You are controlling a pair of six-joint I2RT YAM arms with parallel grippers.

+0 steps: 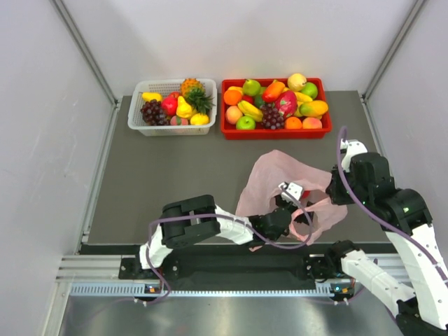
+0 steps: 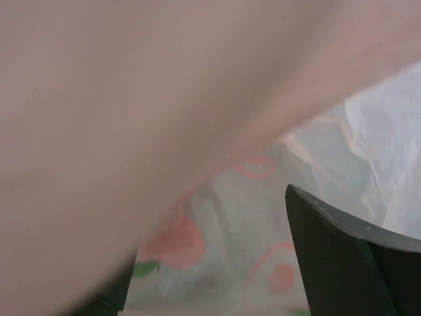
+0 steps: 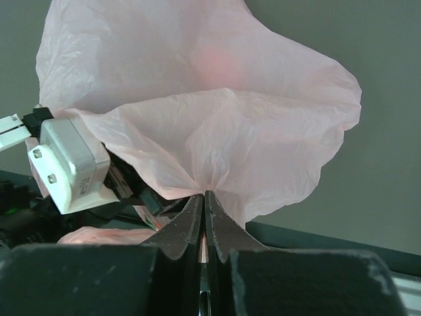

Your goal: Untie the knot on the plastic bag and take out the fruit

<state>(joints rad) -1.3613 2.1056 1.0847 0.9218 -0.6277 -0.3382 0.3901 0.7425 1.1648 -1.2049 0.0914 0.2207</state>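
- Pink film of the plastic bag (image 2: 131, 99) smothers the left wrist lens, a soft blur right up against the glass.
- Just behind it, one dark finger (image 2: 342, 263) of the left gripper (image 1: 288, 201) stands at the right and a dark sliver sits low on the left. The jaws look spread wide, with nothing pinched that I can see.
- Reddish and green shapes show on the pale film between those fingers; print or fruit, I cannot tell.
- Over to the right gripper (image 3: 205, 197): jaws pressed tight together on a gathered pleat of the bag's edge, film fanning up from the pinch.
- Wider view now: the bag is held up over the desk (image 1: 175, 182) between the two arms, near the front edge, mouth held toward the left gripper.
- I cannot pick out the knot anywhere.
- Handling call: this film looks feather-light, limp and slippery, and it will tear if yanked. Take it at a bunched fold or handle loop, never a single sheet.
- Far edge: a white basket (image 1: 168, 130) carries fruit (image 1: 175, 106), with pineapple and dark grapes among it, and a red basket (image 1: 274, 134) sits just beside it, heaped too.
- No brand, label or readable writing anywhere.
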